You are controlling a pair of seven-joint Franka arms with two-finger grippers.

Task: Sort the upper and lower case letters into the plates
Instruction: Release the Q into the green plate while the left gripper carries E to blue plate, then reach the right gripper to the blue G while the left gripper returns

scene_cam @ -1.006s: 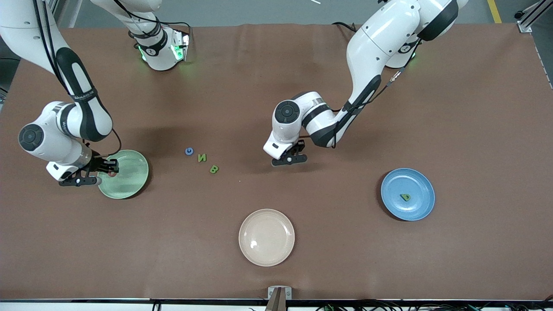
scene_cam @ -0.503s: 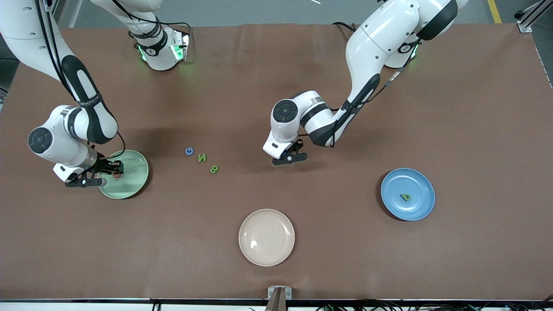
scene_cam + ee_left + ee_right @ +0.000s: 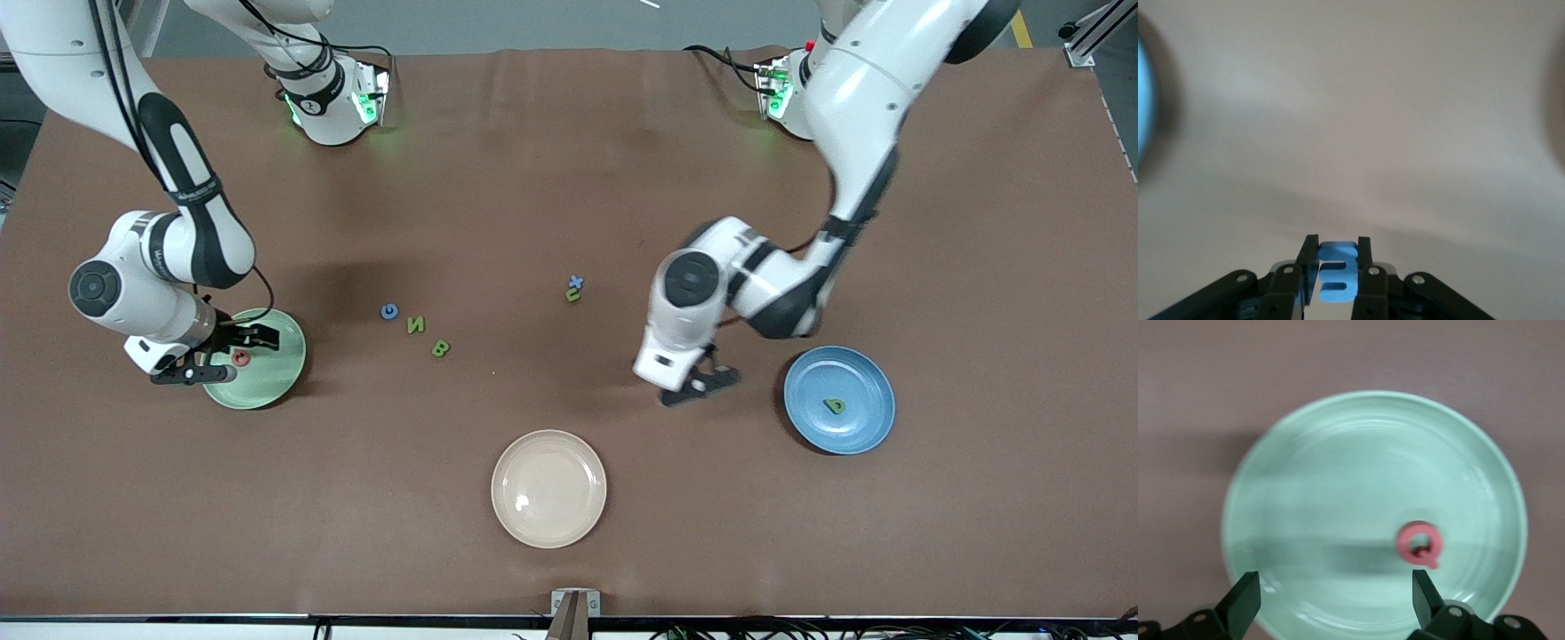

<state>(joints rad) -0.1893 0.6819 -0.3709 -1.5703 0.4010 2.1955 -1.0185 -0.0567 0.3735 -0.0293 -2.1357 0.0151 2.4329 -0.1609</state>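
surface: brown table (image 3: 551, 160) with three plates and loose letters.
readable letters: blue "g" (image 3: 389, 311), green "n" (image 3: 415, 324), green "b" (image 3: 440, 348) in a row between the mint plate (image 3: 276, 378) and mid-table; blue "x" (image 3: 576, 282) touching a green "u" (image 3: 573, 294).
blue plate (image 3: 867, 431): toward the left arm's end, holds a green letter (image 3: 834, 405).
cream plate (image 3: 548, 488): nearest the front camera.
left gripper (image 3: 702, 384): over bare table beside the blue plate; only the left wrist view shows a blue letter (image 3: 1337, 275) pinched in it.
right gripper (image 3: 233, 348): over the mint plate, fingers spread wide; right wrist view shows a pinkish-red "q" (image 3: 1421, 545) lying free in the plate.
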